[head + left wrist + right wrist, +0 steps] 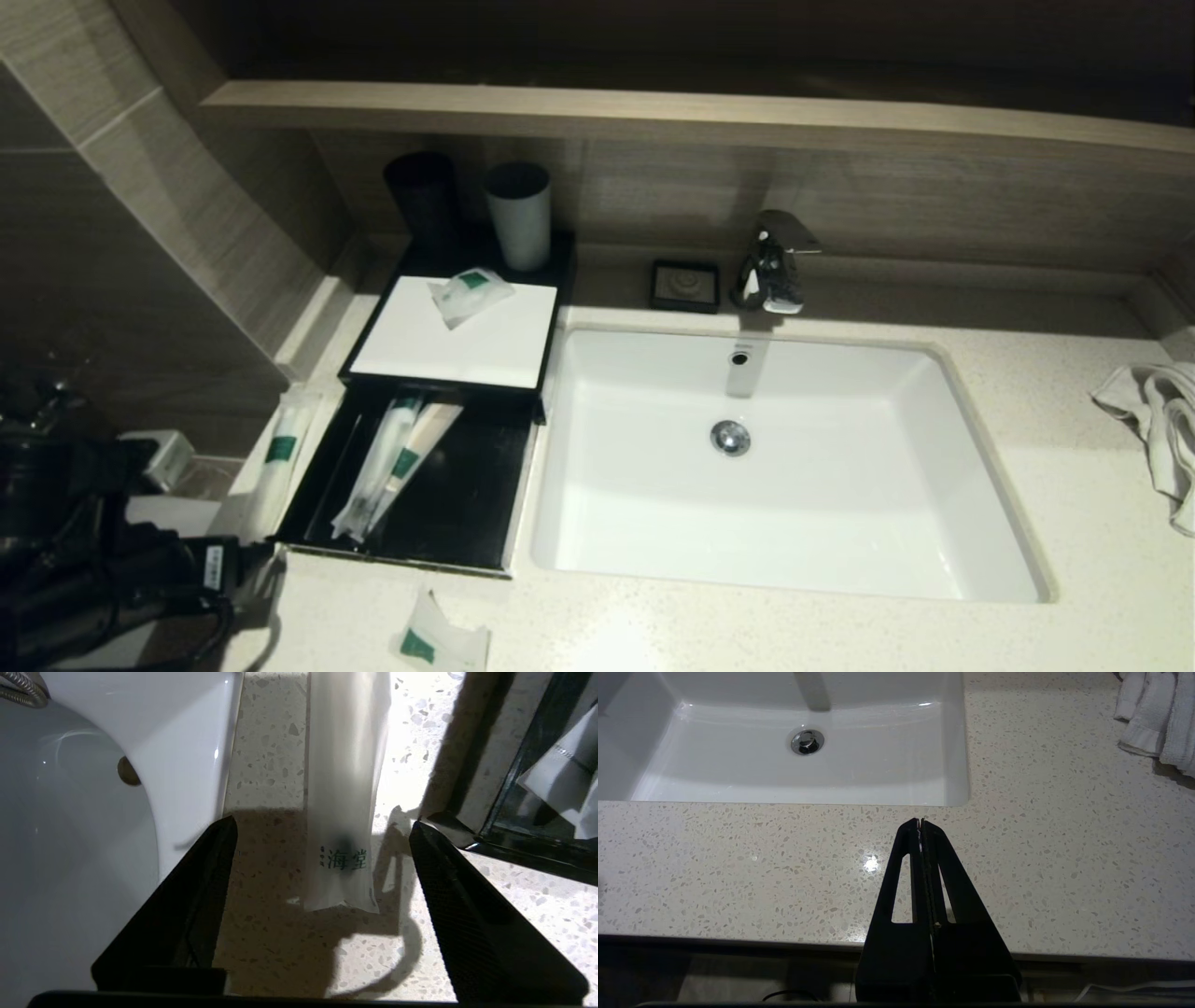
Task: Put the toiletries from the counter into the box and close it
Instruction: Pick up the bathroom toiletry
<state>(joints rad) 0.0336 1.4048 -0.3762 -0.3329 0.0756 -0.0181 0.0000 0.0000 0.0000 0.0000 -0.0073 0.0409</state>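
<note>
While the left gripper (pixel 322 830) stands with its fingers spread wide on either side of a long frosted sachet (pixel 345 788), that sachet lies flat on the speckled counter (pixel 266 765), just beside the left wall of the open black box (pixel 448 504). It looks light, thin and limp, with a slick film skin, so a pinch across its narrow width near the printed end seems the surest hold; it would likely sag when lifted. Two similar sachets (pixel 392 467) already lie in the box, a crumpled packet (pixel 470 291) sits on the white lid (pixel 457 336), and another packet (pixel 439 642) rests on the counter in front. The right gripper (pixel 920 826) hovers over bare counter near the sink (pixel 803 742), its fingers pressed together on nothing
</note>
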